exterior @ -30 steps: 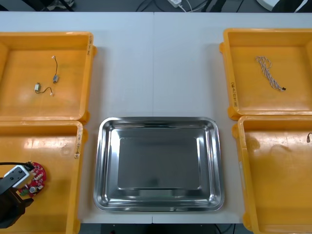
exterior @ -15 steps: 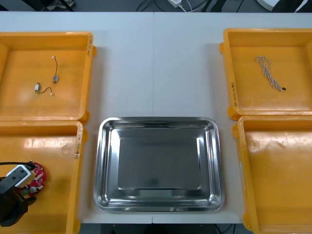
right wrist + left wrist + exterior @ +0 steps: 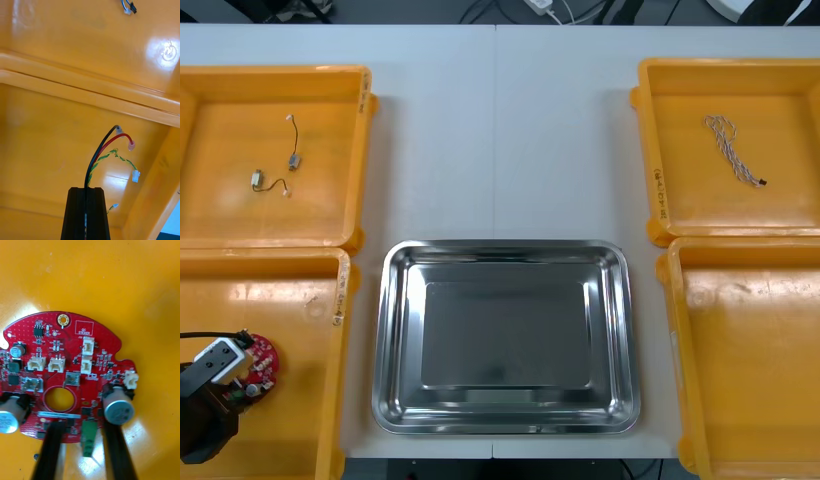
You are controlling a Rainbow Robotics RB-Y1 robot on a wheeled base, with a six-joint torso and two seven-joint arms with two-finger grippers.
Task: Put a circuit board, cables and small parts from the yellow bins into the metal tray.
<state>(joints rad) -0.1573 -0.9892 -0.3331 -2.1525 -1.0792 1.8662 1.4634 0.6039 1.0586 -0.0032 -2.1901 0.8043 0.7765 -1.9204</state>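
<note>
Lowered, our left tool (image 3: 82, 425) stands released astride the red circuit board (image 3: 71, 352) in a yellow bin (image 3: 290, 300). Our right tool (image 3: 86, 189), we note, clenches a cable bundle (image 3: 107, 144).

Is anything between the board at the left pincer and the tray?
Only the wall of the near left yellow bin stands between the red circuit board, under the open left pincer, and the metal tray. The tray is bare inside. The right pincer holds cables over the near right yellow bin.
</note>
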